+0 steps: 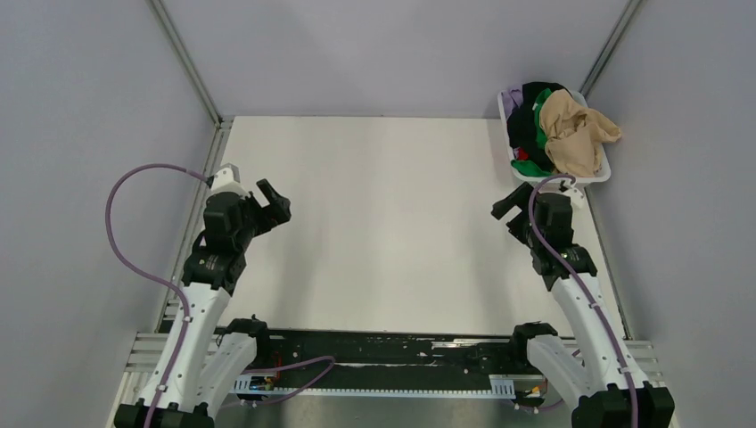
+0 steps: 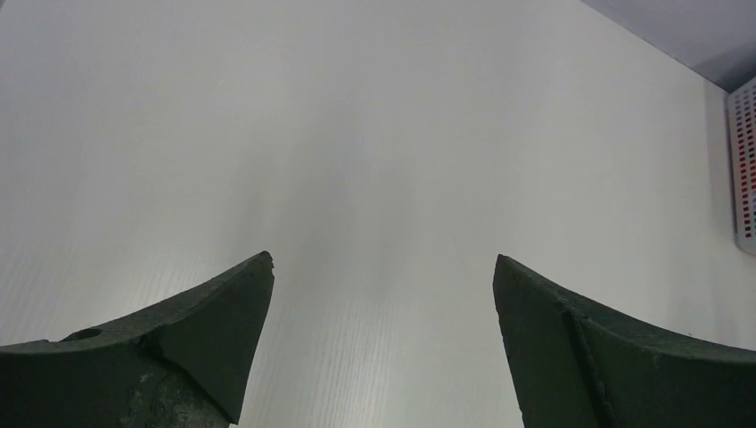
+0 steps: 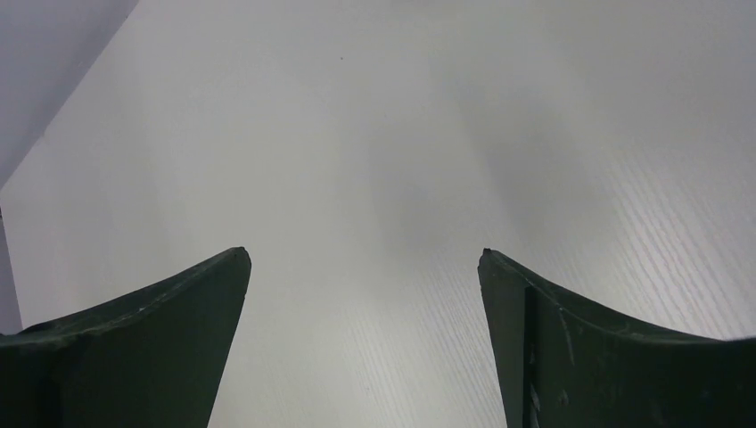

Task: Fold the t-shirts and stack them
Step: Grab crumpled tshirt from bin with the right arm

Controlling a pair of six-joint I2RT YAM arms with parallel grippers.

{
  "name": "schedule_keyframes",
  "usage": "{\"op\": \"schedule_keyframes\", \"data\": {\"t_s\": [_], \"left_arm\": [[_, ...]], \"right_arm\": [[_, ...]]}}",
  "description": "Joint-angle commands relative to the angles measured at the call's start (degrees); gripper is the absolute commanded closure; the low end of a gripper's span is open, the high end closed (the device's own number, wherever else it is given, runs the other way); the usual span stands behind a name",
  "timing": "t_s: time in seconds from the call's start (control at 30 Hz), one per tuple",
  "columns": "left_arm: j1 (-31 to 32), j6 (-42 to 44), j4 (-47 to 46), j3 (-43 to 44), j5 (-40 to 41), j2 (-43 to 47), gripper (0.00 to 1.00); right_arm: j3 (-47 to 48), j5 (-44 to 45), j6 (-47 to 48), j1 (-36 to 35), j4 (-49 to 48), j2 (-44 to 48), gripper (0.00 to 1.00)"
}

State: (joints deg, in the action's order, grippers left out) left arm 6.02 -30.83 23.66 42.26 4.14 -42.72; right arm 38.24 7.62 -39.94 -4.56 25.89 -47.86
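Zero folded, whole load in one heap.

Got a crumpled heap of cloth t-shirts [image 1: 538,134] (large tan-beige t-shirt [image 1: 578,134] on top, green, black, pale purple underneath) in the white latticed plastic basket [image 1: 595,176] at the upper right of the frame, on the white bench [image 1: 383,223]. Got the right end effector [image 1: 506,207] just below the basket, spread fully, holding nothing; left end effector [image 1: 276,203] well apart at mid left, same deal. Looks like a right-arm job, reaching up-frame. No clear long axis on that wad.

The top view looks down from above the near edge over the whole table [image 1: 383,223], which both wrist views skim close (the left also catching the basket [image 2: 744,160]).
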Motion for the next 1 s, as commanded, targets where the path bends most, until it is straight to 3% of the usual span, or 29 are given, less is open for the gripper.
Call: {"op": "schedule_keyframes", "data": {"t_s": [0.0, 0.23, 0.43, 0.63, 0.87, 0.97], "left_arm": [[0.13, -0.13, -0.31, 0.06, 0.84, 1.6, 0.0], [0.16, 0.69, -2.98, -1.79, -0.33, 2.07, 0.0], [0.14, 1.56, -4.64, -2.84, -1.53, 2.23, 0.0], [0.11, 1.76, -5.78, -3.58, -0.31, 2.62, 0.0], [0.17, 2.08, -7.87, -4.1, -1.63, 2.09, 0.0], [0.06, 1.95, -8.45, -4.54, -2.44, 1.7, 0.0]], "right_arm": [[6.59, 5.42, 1.3, 0.01, -2.28, -1.98, 0.0], [17.04, 17.13, 3.85, 2.36, -2.76, -13.58, 0.0], [32.83, 6.82, 6.52, 13.33, -2.79, -29.25, 0.0], [46.61, 3.22, 9.25, 20.84, -1.0, -44.75, 0.01], [60.16, 0.45, 13.89, 24.0, -0.22, -62.05, 0.14], [65.8, -0.9, 15.91, 24.12, -0.13, -68.4, 0.25]]}}
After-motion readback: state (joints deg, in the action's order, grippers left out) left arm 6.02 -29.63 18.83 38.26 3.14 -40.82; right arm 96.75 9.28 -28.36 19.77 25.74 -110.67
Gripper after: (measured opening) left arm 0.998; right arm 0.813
